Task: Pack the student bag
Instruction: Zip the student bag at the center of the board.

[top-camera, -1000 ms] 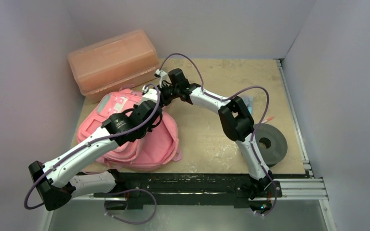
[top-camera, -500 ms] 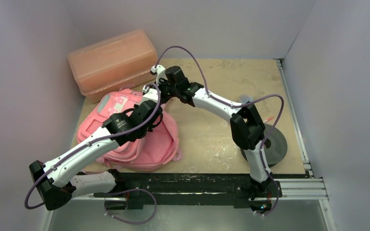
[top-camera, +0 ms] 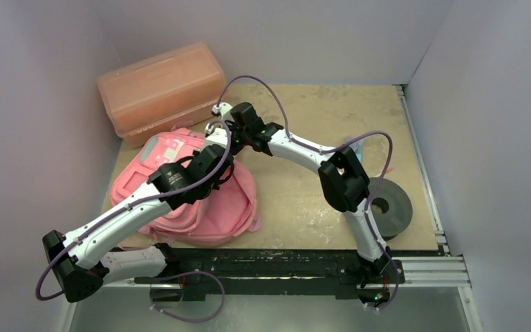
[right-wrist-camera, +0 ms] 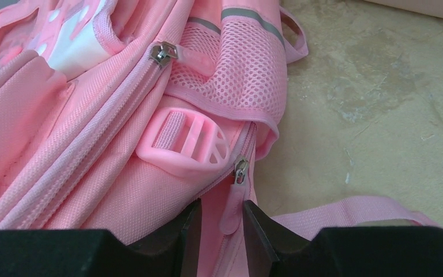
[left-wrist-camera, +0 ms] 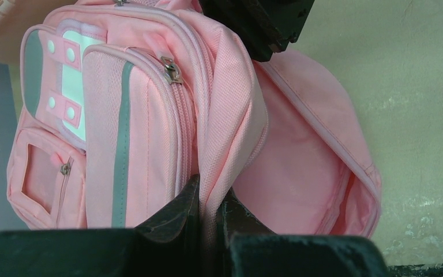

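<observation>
Your left gripper (left-wrist-camera: pixel 207 199) is clenched on a fold of the student bag (top-camera: pixel 231 207), right at the edge of its big open pocket. It holds that pink flap up, so the left wrist view looks into the pocket. The bag lies on the table (top-camera: pixel 297 200), just past the base of the left arm, with its front pockets facing up. The left arm reaches across the near half of the bag and hides much of it from above. To the right of the bag, well apart from it, sits a dark grey roll (top-camera: pixel 397 216) with a hole in the middle. The right arm bends in front of that roll and stretches over to the far end of the bag. There your right gripper (right-wrist-camera: pixel 219 216) is loose: its two fingers stand apart, with a pink zip pull (right-wrist-camera: pixel 231 209) hanging between them, not squeezed. Just past the pull on the bag is a pink plastic buckle (right-wrist-camera: pixel 184 141). Behind the bag's far end, just beside it, stands an orange box (top-camera: pixel 162 86) with its lid shut
</observation>
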Controlling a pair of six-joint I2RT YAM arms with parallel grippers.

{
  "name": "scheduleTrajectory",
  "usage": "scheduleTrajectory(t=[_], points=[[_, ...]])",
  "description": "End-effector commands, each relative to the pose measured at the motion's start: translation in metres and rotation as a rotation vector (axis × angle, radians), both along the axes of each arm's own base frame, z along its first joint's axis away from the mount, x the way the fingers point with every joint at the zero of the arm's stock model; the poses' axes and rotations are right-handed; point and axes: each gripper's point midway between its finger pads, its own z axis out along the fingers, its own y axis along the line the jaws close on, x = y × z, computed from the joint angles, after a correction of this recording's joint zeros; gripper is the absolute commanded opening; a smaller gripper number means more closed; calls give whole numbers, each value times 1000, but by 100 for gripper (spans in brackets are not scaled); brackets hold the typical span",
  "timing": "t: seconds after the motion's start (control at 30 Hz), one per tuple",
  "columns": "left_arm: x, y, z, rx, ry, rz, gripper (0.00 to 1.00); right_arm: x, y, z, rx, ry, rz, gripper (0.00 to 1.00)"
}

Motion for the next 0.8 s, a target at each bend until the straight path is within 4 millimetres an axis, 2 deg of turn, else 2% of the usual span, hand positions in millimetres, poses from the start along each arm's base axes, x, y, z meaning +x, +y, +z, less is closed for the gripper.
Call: scheduleTrajectory(t=[0.0, 0.4, 0.77], points=[[9, -3, 16, -47, -70, 14, 0, 10, 11, 28, 33, -73, -1, 34], [8, -1, 16, -51, -70, 16, 0, 19, 10, 26, 0, -98, -32, 31], [8, -1, 17, -53, -70, 15, 0, 21, 12, 16, -22, -98, -25, 33]])
